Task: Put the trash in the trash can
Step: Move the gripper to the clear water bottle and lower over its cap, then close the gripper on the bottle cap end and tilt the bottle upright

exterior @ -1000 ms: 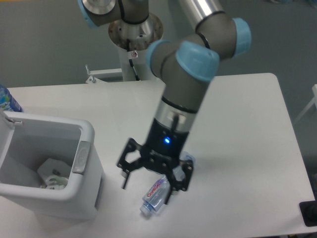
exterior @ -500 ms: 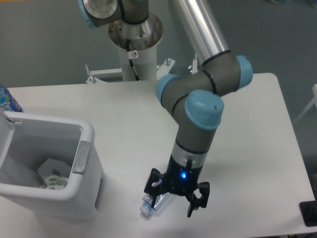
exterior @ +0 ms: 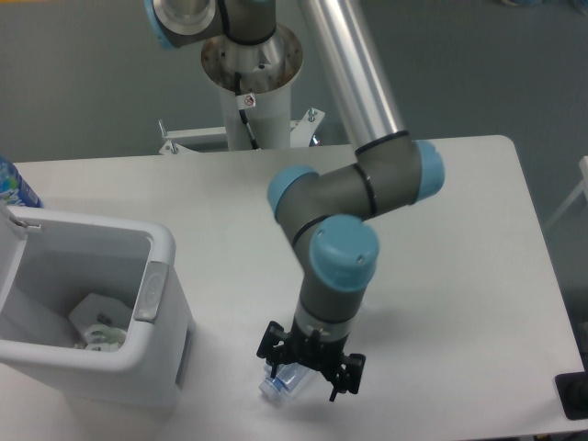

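Note:
The clear plastic bottle (exterior: pixel 277 384) lies on the white table near its front edge, mostly hidden under my gripper (exterior: pixel 301 374). The gripper points down at a tilt over it, open. The right-hand finger does not touch it, but I cannot tell whether the left-hand one does. The white trash can (exterior: pixel 162 246) stands at the left, well apart from the gripper, with its grey handle facing the arm. Inside the can lies the crumpled white wrapper (exterior: pixel 98 333) with green marks.
The arm's pedestal (exterior: pixel 250 64) stands behind the table's far edge. The top of a blue bottle (exterior: pixel 13 186) shows at the left edge behind the can. A black object (exterior: pixel 573 395) sits at the lower right corner.
The gripper has dropped down over the bottle and shifted slightly right, and its wrist has turned. The bottle and the can have not moved.

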Controlling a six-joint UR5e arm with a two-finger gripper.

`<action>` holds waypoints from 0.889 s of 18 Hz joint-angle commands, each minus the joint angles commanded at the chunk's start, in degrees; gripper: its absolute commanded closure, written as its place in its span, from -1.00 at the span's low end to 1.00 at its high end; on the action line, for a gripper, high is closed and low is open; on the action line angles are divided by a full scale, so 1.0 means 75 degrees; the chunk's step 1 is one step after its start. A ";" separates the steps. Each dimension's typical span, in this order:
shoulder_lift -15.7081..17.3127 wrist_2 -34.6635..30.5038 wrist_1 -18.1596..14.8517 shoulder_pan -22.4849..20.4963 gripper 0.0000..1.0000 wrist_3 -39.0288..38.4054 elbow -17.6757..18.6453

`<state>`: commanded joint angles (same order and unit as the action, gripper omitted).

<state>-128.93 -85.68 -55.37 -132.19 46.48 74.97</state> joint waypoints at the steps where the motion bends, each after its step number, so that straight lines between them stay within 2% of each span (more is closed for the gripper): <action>1: -0.0024 -0.0095 -0.0012 0.0070 -1.00 0.0165 0.0011; 5: -0.0176 -0.0213 -0.0058 0.0188 -1.00 0.0272 0.0093; 8: -0.0246 -0.0248 -0.0421 0.0258 -1.00 0.0353 0.0164; 16: -0.0457 -0.0716 -0.0457 0.0469 -1.00 0.0377 0.0176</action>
<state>-132.36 -91.05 -58.80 -128.67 49.31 76.29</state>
